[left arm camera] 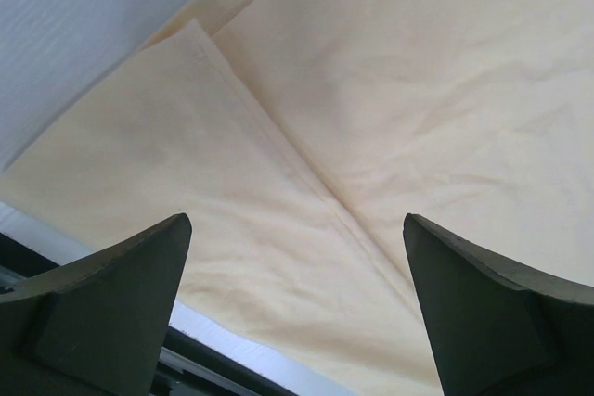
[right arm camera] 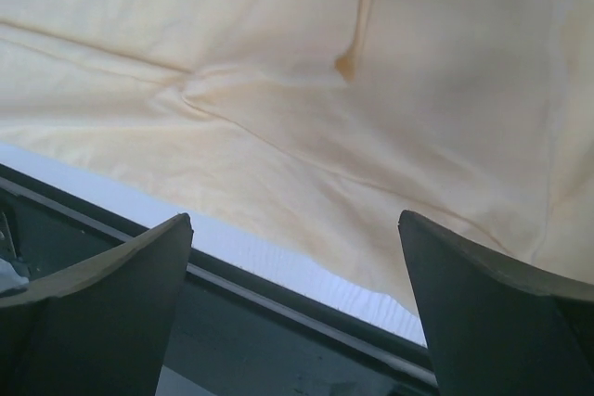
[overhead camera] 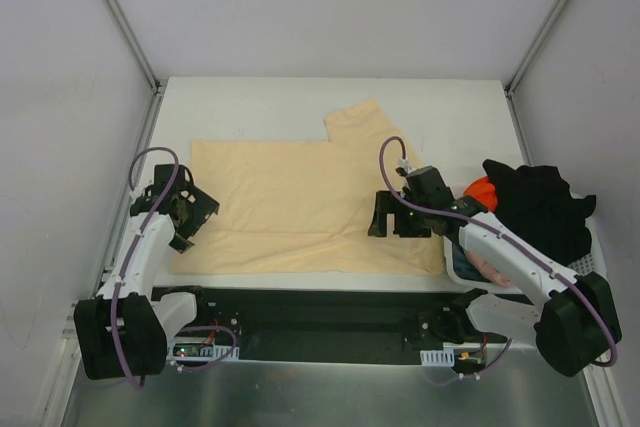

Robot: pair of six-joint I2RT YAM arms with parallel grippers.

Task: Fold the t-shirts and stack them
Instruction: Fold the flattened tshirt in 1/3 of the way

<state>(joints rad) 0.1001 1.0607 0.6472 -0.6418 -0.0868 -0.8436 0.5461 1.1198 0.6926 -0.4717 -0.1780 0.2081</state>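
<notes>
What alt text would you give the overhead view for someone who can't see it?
A large peach-yellow t-shirt lies spread on a white table, with the left gripper and right gripper open above its two ends. At the right, a white basket holds black, orange and pinkish clothes.

Bright, even light comes from above; the white tabletop [overhead camera: 260, 107] looks matte, and my arms [overhead camera: 140, 247] throw only faint, soft shadows on the pale shirt [overhead camera: 290, 207]. In both wrist views my fingers [left arm camera: 102, 322] are dark and sharp-edged against the pale shirt.
</notes>
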